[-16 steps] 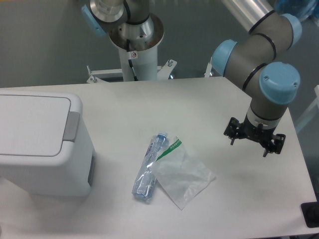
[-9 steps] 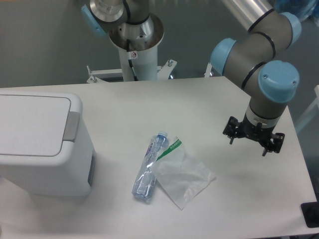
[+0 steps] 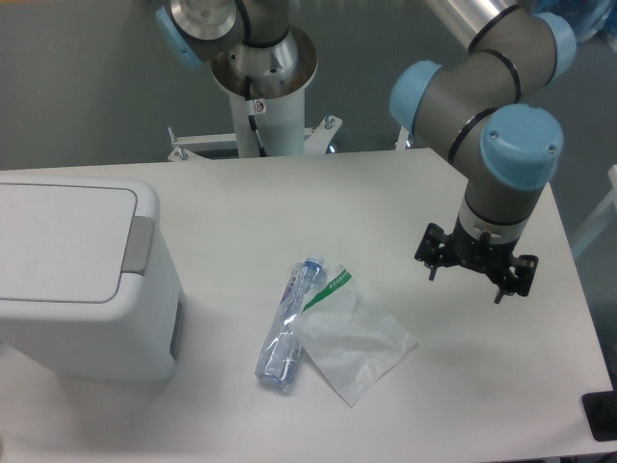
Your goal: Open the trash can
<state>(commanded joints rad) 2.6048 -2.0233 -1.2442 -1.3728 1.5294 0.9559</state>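
At right of centre the claw (image 3: 465,277) is hanging wide open over the table (image 3: 386,203), gripping nothing, well apart from the shut trash can (image 3: 82,280) at left.

Trash can (image 3: 77,289): white, boxy, rounded corners; upright at table's left edge; lid shut, grey tab facing right.

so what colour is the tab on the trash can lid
Grey, on the white trash can; the tab shows clearly in the fixed camera view.
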